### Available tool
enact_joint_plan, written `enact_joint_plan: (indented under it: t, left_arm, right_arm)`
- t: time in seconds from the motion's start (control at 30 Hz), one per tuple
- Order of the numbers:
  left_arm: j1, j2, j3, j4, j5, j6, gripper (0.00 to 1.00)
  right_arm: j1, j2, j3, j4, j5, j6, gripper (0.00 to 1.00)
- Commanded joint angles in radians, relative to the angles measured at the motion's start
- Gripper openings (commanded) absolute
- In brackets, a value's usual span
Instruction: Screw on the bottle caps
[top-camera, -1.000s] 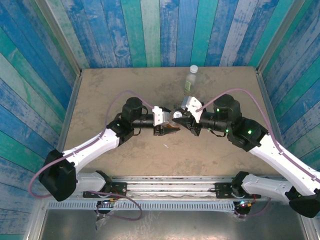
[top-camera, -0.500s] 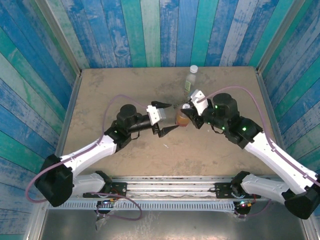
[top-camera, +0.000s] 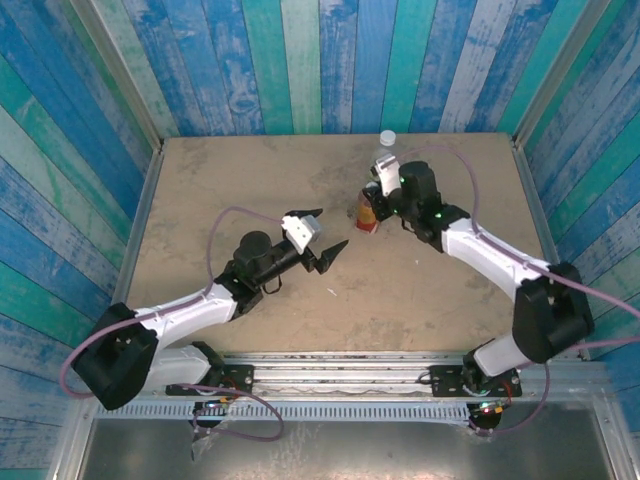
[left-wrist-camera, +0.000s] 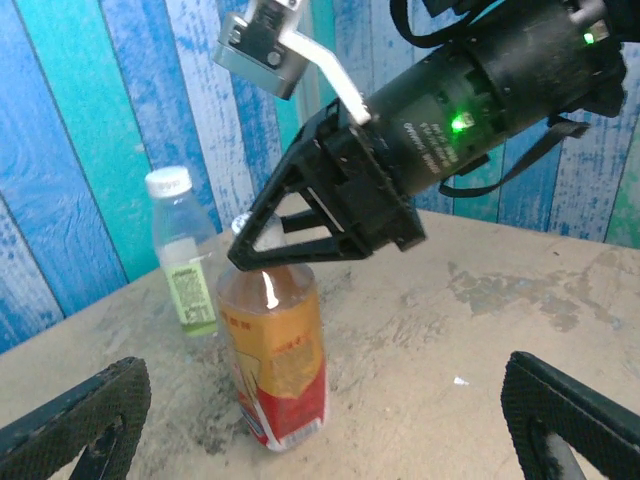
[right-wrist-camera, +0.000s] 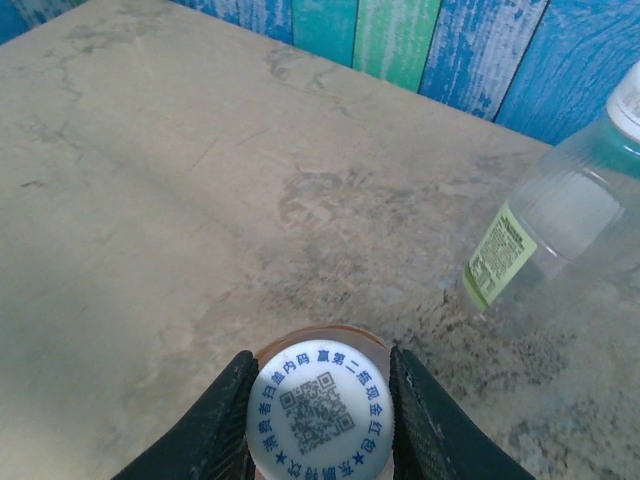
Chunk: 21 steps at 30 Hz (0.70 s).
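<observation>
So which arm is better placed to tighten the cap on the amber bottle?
Right, probably: the right gripper clasps the white cap on the upright amber bottle; the left gripper is open, apart from it.

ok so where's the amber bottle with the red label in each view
Top external: the amber bottle stands upper centre, under the right gripper.
Left wrist: lower left of centre, upright.
Right wrist: bottom centre, seen from above, its white cap between the gripper's fingers.
Shared landmark: the green-label bottle, standing close by.
</observation>
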Motion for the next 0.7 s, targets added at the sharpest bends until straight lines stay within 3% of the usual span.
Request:
enact_joint_plan:
  t: [0.0,0.3,0.67]
  left_arm:
    - [-0.005,0.021,-0.04,0.045,-0.064,-0.038,0.94]
    - [-0.004,0.04,-0.068,-0.007,-0.084,-0.055,0.94]
    - [0.022,0.021,-0.027,-0.119,-0.117,0.006,0.94]
  right_arm:
    - [-0.02,0.051,0.053,0.152,-0.024,0.018,0.24]
    - [-0.046,0.176,0.107,0.152,-0.065,0.007,0.32]
    - [-0.05,0.094,0.135,0.079,-0.082,-0.036,0.77]
